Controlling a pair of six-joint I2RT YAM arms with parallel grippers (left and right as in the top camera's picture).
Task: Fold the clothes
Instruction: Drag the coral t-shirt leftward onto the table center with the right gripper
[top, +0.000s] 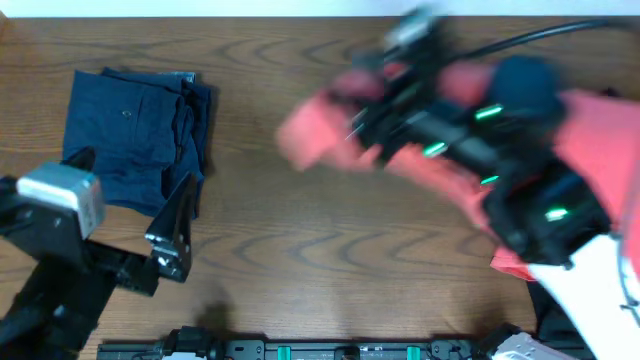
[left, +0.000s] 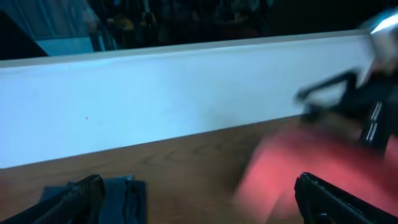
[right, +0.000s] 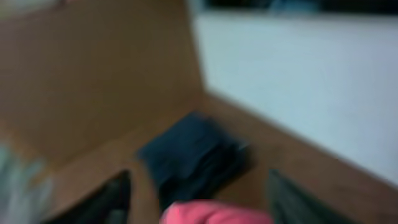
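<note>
One garment lies on the wooden table (top: 300, 250), the other is partly in the air above it. A coral-red T-shirt (top: 310, 135) is bunched at the upper right, half hidden under my blurred right arm. A folded navy garment (top: 130, 135) rests at the upper left. My right gripper (top: 375, 100) swings fast, opening to let go of the shirt's left end; in the right wrist view its fingers (right: 112, 199) stand wide apart, with a fold of coral cloth (right: 214, 214) low between them and touching neither, and the navy garment (right: 193, 155) beyond. My left gripper (top: 135, 170) is open at the navy garment's near edge, with nothing in it (left: 199, 199).
A white wall (left: 186, 93) runs along the table's far edge. A black cable (top: 540, 35) trails at the top right. A dark rail (top: 330, 350) lines the front edge. Bare wood lies between the two garments.
</note>
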